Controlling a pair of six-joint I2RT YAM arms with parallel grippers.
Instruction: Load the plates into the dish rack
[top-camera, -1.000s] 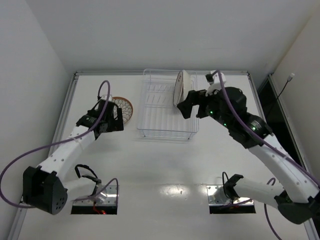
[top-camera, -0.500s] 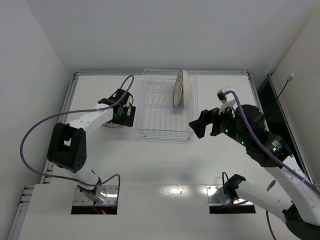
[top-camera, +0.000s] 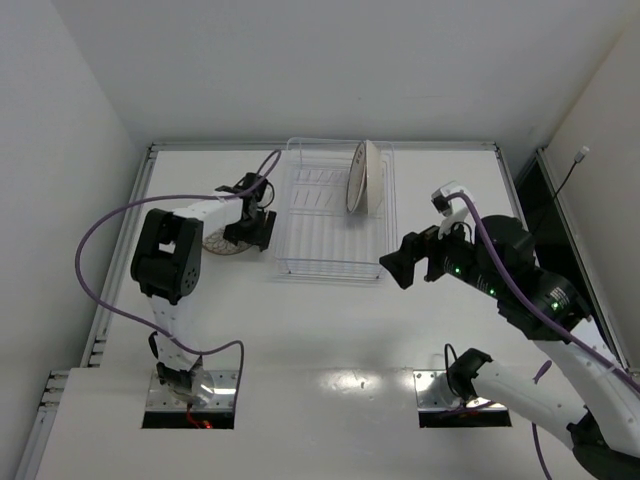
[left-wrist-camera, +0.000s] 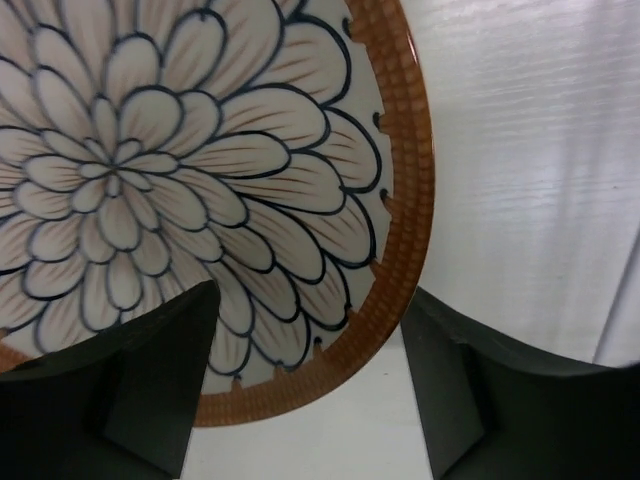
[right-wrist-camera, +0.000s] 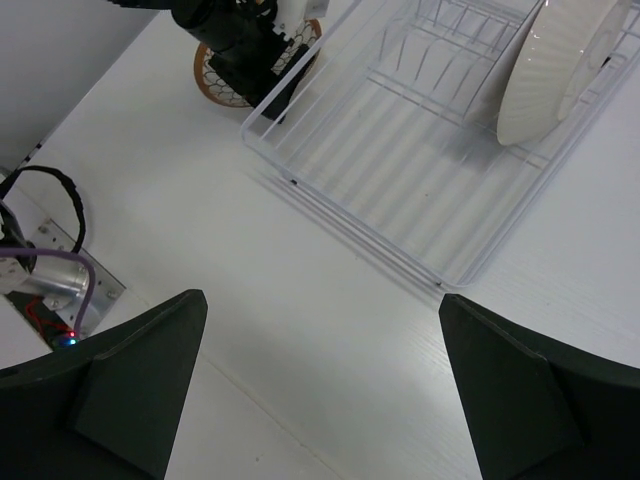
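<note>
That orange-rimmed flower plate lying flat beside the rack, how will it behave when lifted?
The plate looks rigid and glossy, so probably slippery in the left gripper. Lying flat on the table, its thin rim likely gives little purchase. Probably breakable if dropped.

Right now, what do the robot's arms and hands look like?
The left arm and right arm are white tubes with chunky black joints. A long purple cable loops along each one. The right arm has tiny green lights. The left hand and right hand are black, each with two wide, flat fingers.
</note>
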